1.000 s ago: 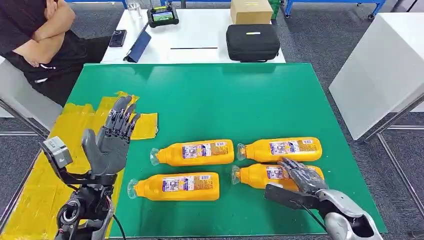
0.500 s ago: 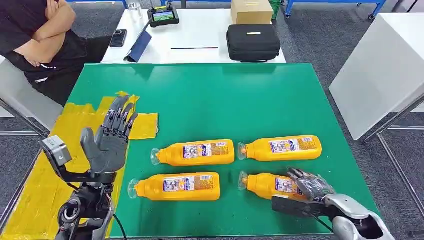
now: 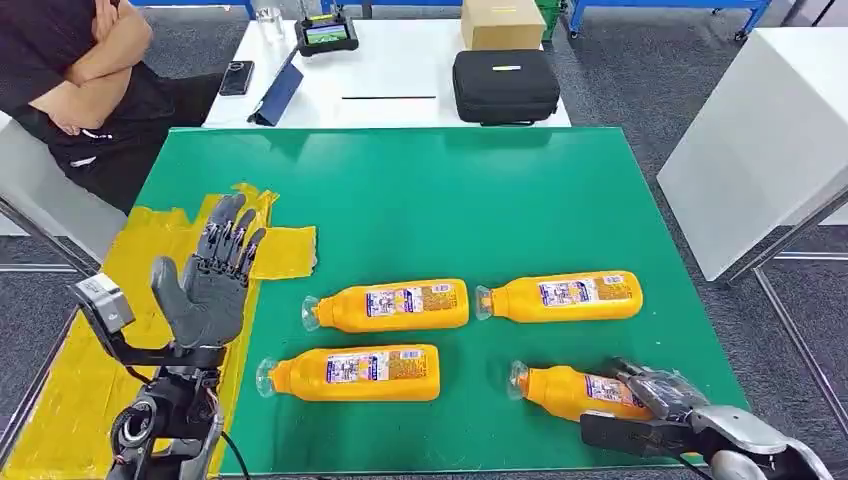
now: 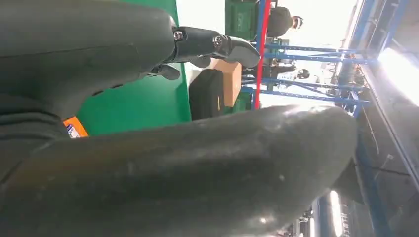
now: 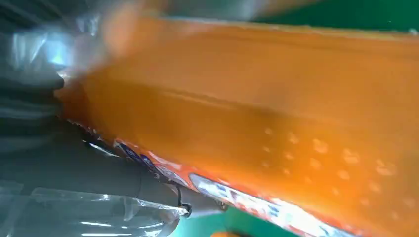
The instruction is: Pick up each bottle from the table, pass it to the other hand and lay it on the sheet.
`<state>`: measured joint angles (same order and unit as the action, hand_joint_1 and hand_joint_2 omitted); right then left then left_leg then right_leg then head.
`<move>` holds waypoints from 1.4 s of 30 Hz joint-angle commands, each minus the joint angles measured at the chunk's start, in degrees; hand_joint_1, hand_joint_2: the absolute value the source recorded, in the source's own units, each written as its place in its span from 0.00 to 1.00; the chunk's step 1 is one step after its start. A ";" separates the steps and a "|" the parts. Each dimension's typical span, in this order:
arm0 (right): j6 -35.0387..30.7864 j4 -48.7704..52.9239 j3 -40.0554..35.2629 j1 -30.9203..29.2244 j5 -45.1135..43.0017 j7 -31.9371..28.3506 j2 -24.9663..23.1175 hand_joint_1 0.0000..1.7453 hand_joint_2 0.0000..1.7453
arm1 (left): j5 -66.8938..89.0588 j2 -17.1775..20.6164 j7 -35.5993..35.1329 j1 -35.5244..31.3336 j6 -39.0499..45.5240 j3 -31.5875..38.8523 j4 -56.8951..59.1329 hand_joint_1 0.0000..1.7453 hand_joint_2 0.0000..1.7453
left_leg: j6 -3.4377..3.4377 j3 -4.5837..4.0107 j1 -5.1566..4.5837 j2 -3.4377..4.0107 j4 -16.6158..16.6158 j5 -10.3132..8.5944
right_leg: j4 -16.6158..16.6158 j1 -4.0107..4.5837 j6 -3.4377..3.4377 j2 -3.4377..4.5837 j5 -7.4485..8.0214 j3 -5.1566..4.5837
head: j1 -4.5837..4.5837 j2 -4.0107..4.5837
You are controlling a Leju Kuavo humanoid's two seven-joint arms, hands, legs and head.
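Four orange bottles lie on their sides on the green table (image 3: 450,190). My right hand (image 3: 655,398) grips the near-right bottle (image 3: 565,391) by its base end, close to the table's front edge, and the bottle's cap points left. In the right wrist view the orange bottle (image 5: 276,113) lies against my thumb (image 5: 74,168). The other bottles (image 3: 395,305) (image 3: 565,296) (image 3: 355,372) lie untouched. My left hand (image 3: 208,285) is raised with its fingers apart and holds nothing, over the inner edge of the yellow sheet (image 3: 60,400). Its fingers (image 4: 217,44) stretch out in the left wrist view.
Behind the green table stands a white table with a black case (image 3: 505,83), a cardboard box (image 3: 502,20) and small devices. A person (image 3: 70,70) sits at the far left with folded arms. Another white table (image 3: 760,130) stands to the right.
My right hand has pulled the near-right bottle towards the front edge and a little to the right, away from the bottle behind it. My left hand has drifted slightly left.
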<state>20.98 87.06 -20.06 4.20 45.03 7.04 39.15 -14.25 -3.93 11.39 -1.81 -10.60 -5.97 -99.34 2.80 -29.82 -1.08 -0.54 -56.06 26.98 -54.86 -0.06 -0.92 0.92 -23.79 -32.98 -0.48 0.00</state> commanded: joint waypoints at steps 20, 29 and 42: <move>2.10 8.99 16.25 -0.38 -39.07 -12.16 -2.55 1.00 1.00 | -1.31 1.00 2.29 -1.95 1.64 1.08 5.97 0.00 0.00 | -0.24 0.08 -0.04 0.21 -0.03 0.07 | -0.08 -0.04 0.01 0.08 -0.03 0.07 | 0.02 0.00; 1.57 8.24 15.41 -0.19 -38.92 -12.24 -2.75 1.00 1.00 | -1.19 1.00 2.36 -2.14 1.86 0.82 6.09 0.00 0.00 | -0.33 0.19 0.07 0.08 0.04 0.09 | 0.03 0.02 -0.02 -0.06 -0.07 0.21 | 0.00 0.00; 1.42 -3.02 3.84 -20.91 -48.59 -16.93 -16.14 1.00 1.00 | -2.16 1.62 2.43 -1.86 2.47 -2.08 4.35 0.00 1.00 | -0.17 0.00 0.11 0.44 0.08 -0.01 | 0.09 0.06 0.02 0.28 0.11 0.03 | -0.02 0.00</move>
<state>24.04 94.38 -7.08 -2.58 -2.47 -9.97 34.11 -15.63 -3.74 14.43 -3.12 -7.76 -6.05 -95.62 2.77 -29.95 -1.04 -0.39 -56.06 26.94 -54.89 -0.07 -0.91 0.97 -23.77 -33.03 -0.50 0.00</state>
